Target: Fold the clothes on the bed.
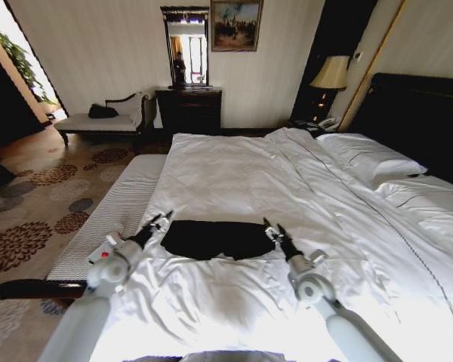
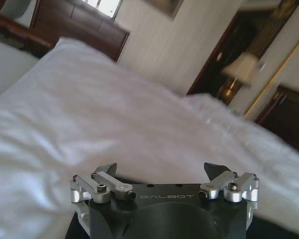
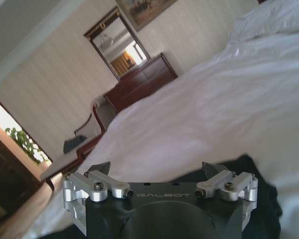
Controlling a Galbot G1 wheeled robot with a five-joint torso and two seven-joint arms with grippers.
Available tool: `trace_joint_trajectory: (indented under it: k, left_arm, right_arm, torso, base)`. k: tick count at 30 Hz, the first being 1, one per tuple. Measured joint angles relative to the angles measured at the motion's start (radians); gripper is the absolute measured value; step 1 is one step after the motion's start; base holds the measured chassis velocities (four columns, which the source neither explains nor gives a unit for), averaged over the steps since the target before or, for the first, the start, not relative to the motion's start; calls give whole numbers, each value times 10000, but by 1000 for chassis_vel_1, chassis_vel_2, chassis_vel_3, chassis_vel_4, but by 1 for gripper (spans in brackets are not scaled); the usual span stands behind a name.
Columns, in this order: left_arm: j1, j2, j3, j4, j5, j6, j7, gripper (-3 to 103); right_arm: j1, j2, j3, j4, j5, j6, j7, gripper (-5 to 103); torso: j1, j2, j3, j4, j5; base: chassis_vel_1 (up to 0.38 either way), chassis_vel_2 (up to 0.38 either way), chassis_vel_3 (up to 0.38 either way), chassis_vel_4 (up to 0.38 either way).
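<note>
T-shirt: black tee (image 1: 217, 239) lying on the white duvet near the foot of the bed (image 1: 302, 181), right between the two grippers — looks bunched or maybe half doubled over, hard to call. No lettering visible.
Left gripper: (image 1: 160, 220) just off the shirt's left edge, fingers spread apart, holding nothing. In its own wrist view (image 2: 161, 172) the tips sit wide open over white bedding.
Right gripper: (image 1: 271, 227) at the shirt's right edge, also open and empty; its wrist view (image 3: 156, 169) shows black fabric directly under and past the tips.
Progress: my guess is early days — no tidy folded packet yet, and neither gripper has cloth pinched.
Still to do: grab the edges, make the folds, square it up.
Around: long striped bench (image 1: 109, 215) beside the bed on the left arm's side, pillows (image 1: 370, 162) way off beyond the right gripper.
</note>
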Motion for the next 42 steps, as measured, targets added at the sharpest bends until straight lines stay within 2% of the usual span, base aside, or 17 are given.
trace_joint_trajectory:
  k: [1, 5, 8, 15, 20, 23, 28, 31, 33, 34, 36, 37, 39, 40, 42]
  left_arm:
    - [0, 0, 0, 0, 0, 0, 0, 98]
    - [72, -133, 674, 735, 1318, 458, -485, 100]
    - [226, -227, 697, 1011, 1620, 508, -529, 100]
    - [844, -197, 418, 944, 1864, 513, -505, 100]
    - [1429, 131, 6, 440, 1848, 657, -505, 100]
    - [1491, 211, -101, 350, 1801, 652, -505, 100]
    - [1400, 405, -541, -115, 1288, 563, -512, 100]
    - [1306, 485, -1391, -921, 325, 543, -562, 100]
    - [1300, 485, -1485, -998, 225, 543, -581, 100]
    - [1240, 461, -2064, -1406, -416, 543, -678, 100]
    - [1133, 402, -2708, -1785, -1196, 543, -795, 100]
    - [1039, 380, -3177, -2054, -1812, 543, -865, 100]
    - [995, 381, -3412, -2188, -2130, 542, -888, 100]
    - [924, 435, -3925, -2475, -2856, 542, -924, 100]
    - [897, 696, -4588, -2777, -3677, 542, -920, 100]
  right_arm:
    - [0, 0, 0, 0, 0, 0, 0, 100]
    - [-91, 47, -475, -369, -524, -386, 340, 100]
    - [-250, 79, -500, -452, -692, -459, 482, 100]
    - [-980, -69, -441, -261, -1152, -524, 799, 100]
    - [-1661, -383, -261, 157, -1857, -488, 1223, 100]
    - [-1773, -453, -172, 317, -1938, -488, 1361, 100]
    - [-1900, -602, 214, 809, -2276, -403, 1624, 100]
    - [-1860, -612, 585, 1370, -2589, -200, 1744, 100]
    - [-1841, -609, 610, 1420, -2593, -183, 1745, 100]
    - [-1743, -591, 647, 1578, -2383, -160, 1751, 100]
    - [-1563, -526, 610, 1632, -1662, -247, 1854, 100]
    - [-1400, -446, 560, 1552, -1070, -375, 1951, 100]
    - [-1296, -398, 547, 1436, -771, -459, 2010, 100]
    - [-1042, -267, 531, 1068, -159, -690, 2141, 100]
    - [-645, -51, 550, 534, 546, -981, 2423, 100]
  torso:
    - [0, 0, 0, 0, 0]
    - [-1, 1, -1, -3, 1]
    - [0, 0, -1, -2, 0]
    - [-2, 2, -3, -3, 0]
    - [-3, 3, -3, 1, -1]
    - [-3, 3, -2, 0, 0]
    - [-3, 2, -2, -2, -1]
    - [-2, 2, -2, -3, -1]
    - [-2, 2, -2, -3, -2]
    - [-3, 3, -2, -2, 0]
    - [-3, 3, -2, -1, -2]
    - [-3, 2, -2, -2, -3]
    - [-3, 3, -2, -2, -1]
    - [-2, 2, -2, -1, 0]
    - [-2, 1, -1, -2, 4]
  base:
    - [0, 0, 0, 0]
    - [0, 0, 0, 0]
    - [0, 0, 0, 0]
    - [0, 0, 0, 0]
    - [0, 0, 0, 0]
    - [0, 0, 0, 0]
    - [0, 0, 0, 0]
    - [0, 0, 0, 0]
    - [0, 0, 0, 0]
    - [0, 0, 0, 0]
    - [0, 0, 0, 0]
    - [0, 0, 0, 0]
    - [0, 0, 0, 0]
    - [0, 0, 0, 0]
    - [0, 0, 0, 0]
